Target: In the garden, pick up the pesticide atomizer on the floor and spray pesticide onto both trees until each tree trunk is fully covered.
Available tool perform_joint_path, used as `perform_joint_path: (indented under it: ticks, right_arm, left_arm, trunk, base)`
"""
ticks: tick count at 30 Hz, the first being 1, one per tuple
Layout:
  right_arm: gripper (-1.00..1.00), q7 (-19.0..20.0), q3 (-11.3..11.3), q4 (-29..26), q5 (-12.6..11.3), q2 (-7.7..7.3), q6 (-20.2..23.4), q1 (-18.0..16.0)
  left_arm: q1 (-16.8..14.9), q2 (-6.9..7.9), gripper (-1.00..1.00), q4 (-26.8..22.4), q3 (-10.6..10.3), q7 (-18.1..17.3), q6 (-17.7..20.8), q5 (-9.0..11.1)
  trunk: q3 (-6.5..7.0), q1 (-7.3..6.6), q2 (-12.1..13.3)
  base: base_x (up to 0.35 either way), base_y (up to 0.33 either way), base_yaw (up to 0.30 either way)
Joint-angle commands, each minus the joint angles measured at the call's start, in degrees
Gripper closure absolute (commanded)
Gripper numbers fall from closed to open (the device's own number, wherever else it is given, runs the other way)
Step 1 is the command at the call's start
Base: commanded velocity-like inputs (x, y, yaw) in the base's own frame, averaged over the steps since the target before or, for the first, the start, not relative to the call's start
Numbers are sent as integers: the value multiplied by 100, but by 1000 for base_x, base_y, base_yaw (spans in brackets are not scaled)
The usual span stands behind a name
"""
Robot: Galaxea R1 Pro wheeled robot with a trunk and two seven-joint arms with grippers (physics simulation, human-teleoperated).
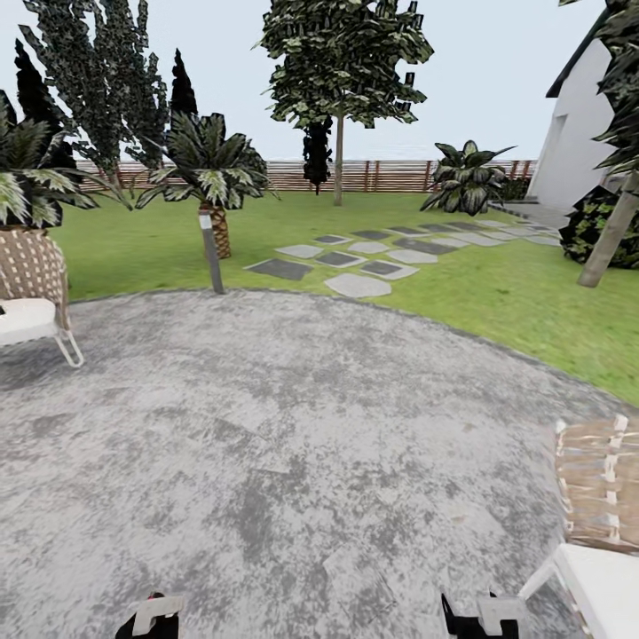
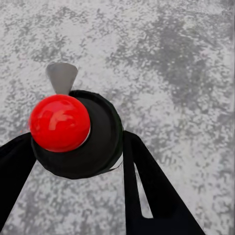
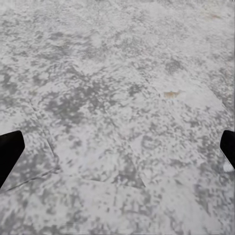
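Your left claw [image 2: 73, 161] is clamped on the stubby black pesticide atomizer [image 2: 90, 142], its two black fingers [image 2: 147, 191] pressed against either side of the body; a glossy red ball cap and a small grey nozzle sit on top. Your right claw [image 3: 117, 152] is released, its black fingertips [image 3: 10, 152] spread wide over bare paving. Both claws hang low over the mottled grey round stone patio [image 1: 266, 444]. A woven wicker chair with a white seat [image 1: 599, 524] stands close on the right, another [image 1: 31, 293] on the left. Beyond the patio's rim lies the green lawn [image 1: 497, 293] with grey stepping stones [image 1: 355, 262]. At the right edge leans a pale grey-brown tree trunk [image 1: 611, 235]. Farther back, a second tree [image 1: 339, 133] stands before the brown slatted fence [image 1: 390, 175].
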Motion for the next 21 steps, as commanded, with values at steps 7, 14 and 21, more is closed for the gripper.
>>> perform_joint_path:
  ticks: [7, 14, 21]
  right_arm:
    - [-100, 3, 0, 6, 5, -2, -8, 0]
    - [-100, -9, 0, 443, -22, -3, -1117, 8]
    - [-100, 10, 8, 875, -11, 6, -1899, 9]
  left_arm:
    - [0, 0, 100, -1, 0, 0, 0, 0]
    - [0, 0, 100, -1, 0, 0, 0, 3]
    - [0, 0, 100, -1, 0, 0, 0, 9]
  trunk:
    - [0, 0, 0]
    - [0, 0, 0]
    - [0, 0, 0]
  base:
    - [338, -76, 0]
    - [338, -77, 0]
    - [338, -77, 0]
